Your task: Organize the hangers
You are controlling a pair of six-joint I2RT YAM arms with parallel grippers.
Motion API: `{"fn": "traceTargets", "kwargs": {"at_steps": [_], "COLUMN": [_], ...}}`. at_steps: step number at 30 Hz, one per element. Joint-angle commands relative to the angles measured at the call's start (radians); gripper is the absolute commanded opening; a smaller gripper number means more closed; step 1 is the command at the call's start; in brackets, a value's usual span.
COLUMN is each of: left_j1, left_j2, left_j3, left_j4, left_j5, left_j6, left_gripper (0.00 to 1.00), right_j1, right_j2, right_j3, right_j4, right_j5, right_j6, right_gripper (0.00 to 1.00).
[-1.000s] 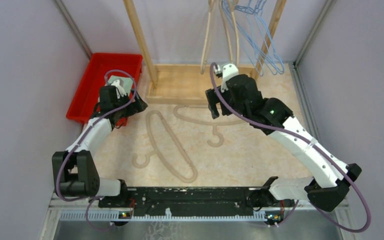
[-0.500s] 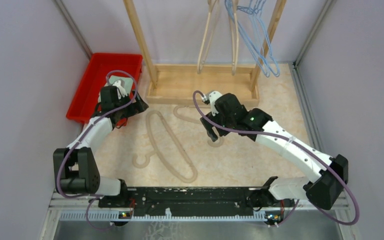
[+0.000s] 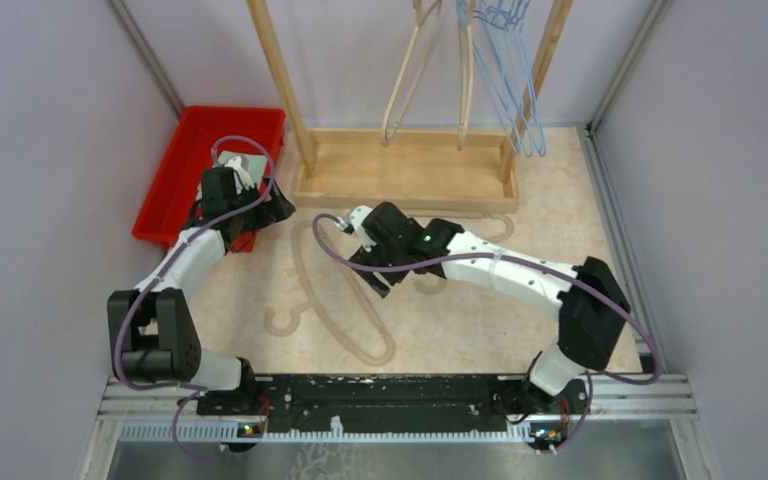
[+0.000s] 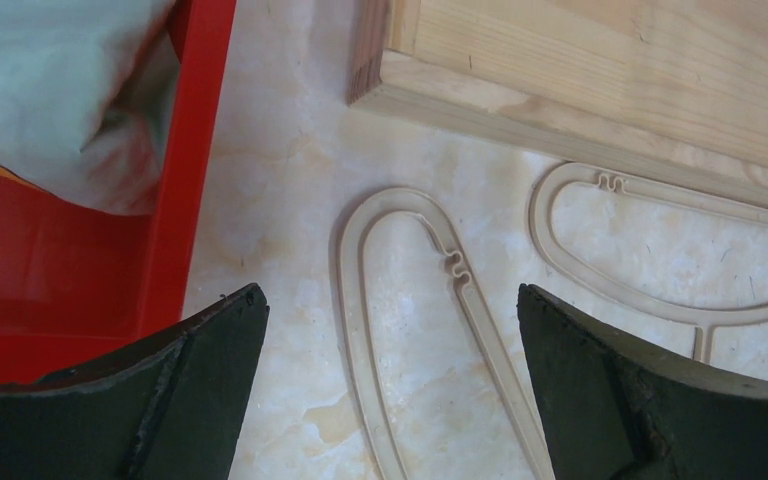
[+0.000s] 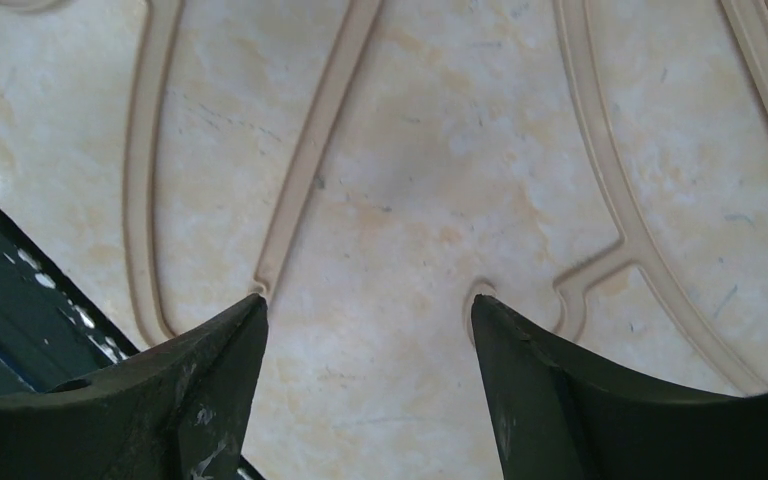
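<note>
Midway through tidying the hangers, the right arm stretches across the marbled tabletop [image 3: 480, 320] and holds the right gripper [image 3: 375, 275] low over a beige hanger [image 3: 378, 354] that lies flat near the middle of the table, its hook curling toward the left side. The wrist view shows the right jaws parted with only bare tabletop between them, one bar of the hanger ending just beside the left finger; nothing is gripped. A second beige hanger [image 3: 432, 286] lies along the near edge of the wooden rack's base [image 3: 405, 170], mostly hidden under the arm, with its hook pointing toward the near edge of the table. At the far left, the left gripper [image 3: 250, 205] hovers beside the red bin [image 3: 170, 180], which holds a pale cloth; its jaws stand wide apart and empty, and its wrist camera looks down on the looped ends of both loose hangers. On the rack at the far edge, a few beige hangers [image 3: 397, 100] and a cluster of light-blue wire hangers [image 3: 522, 120] hang toward the right end of the rail, the top of which is out of frame. The job appears to be well along, with the two hangers on the table left to lift and hook onto the rail.
</note>
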Motion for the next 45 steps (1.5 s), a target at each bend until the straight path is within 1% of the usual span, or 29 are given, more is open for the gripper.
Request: {"fn": "traceTargets", "kwargs": {"at_steps": [1, 5, 10, 15, 18, 22, 25, 28, 31, 35, 37, 38, 43, 44, 45], "left_j1": [0.014, 0.019, 0.025, 0.046, 0.070, 0.073, 0.074, 0.074, 0.074, 0.073, 0.074, 0.075, 0.074, 0.074, 0.074], "left_j2": [0.030, 0.041, 0.046, 0.041, 0.042, 0.038, 0.058, 0.079, 0.063, 0.047, 0.047, 0.047, 0.045, 0.046, 0.047], "left_j3": [0.077, 0.106, 0.124, 0.122, 0.119, 0.120, 0.136, 0.153, 0.127, 0.089, 0.087, 0.086, 0.087, 0.087, 0.087], "left_j4": [-0.023, -0.026, -0.022, -0.021, -0.016, 0.004, 0.001, -0.037, -0.013, 0.029, 0.036, 0.040, 0.043, 0.042, 0.040], "left_j5": [-0.014, -0.007, 0.014, 0.006, 0.047, 0.091, 0.106, 0.124, 0.122, 0.135, 0.148, 0.159, 0.180, 0.179, 0.176], "left_j6": [0.036, 0.046, 0.047, 0.087, 0.078, 0.068, 0.088, 0.111, 0.107, 0.081, 0.069, 0.066, 0.075, 0.077, 0.081], "left_gripper": [1.00, 1.00, 1.00, 1.00, 1.00, 1.00, 1.00, 1.00, 1.00, 1.00, 1.00, 1.00, 1.00, 1.00, 1.00], "right_j1": [0.040, 0.076, 0.111, 0.170, 0.211, 0.283, 0.296, 0.298, 0.310, 0.342, 0.358, 0.365, 0.379, 0.381, 0.381], "right_j2": [0.095, 0.201, 0.293, 0.312, 0.315, 0.341, 0.378, 0.412, 0.434, 0.455, 0.469, 0.475, 0.473, 0.466, 0.457], "right_j3": [0.104, 0.098, 0.124, 0.132, 0.126, 0.140, 0.149, 0.139, 0.116, 0.089, 0.080, 0.075, 0.005, -0.013, -0.030], "right_j4": [0.134, 0.225, 0.244, 0.255, 0.273, 0.266, 0.268, 0.281, 0.293, 0.303, 0.301, 0.305, 0.323, 0.327, 0.330], "right_j5": [-0.045, -0.114, -0.140, -0.123, -0.129, -0.069, -0.051, -0.030, 0.011, 0.104, 0.125, 0.128, 0.123, 0.134, 0.145], "right_j6": [0.016, 0.061, 0.058, 0.052, 0.074, 0.089, 0.145, 0.189, 0.225, 0.272, 0.296, 0.307, 0.385, 0.400, 0.412], "right_gripper": [0.74, 0.73, 0.73, 0.72, 0.71, 0.71, 0.71, 0.68, 0.65, 0.65, 0.64, 0.63, 0.49, 0.45, 0.39]}}
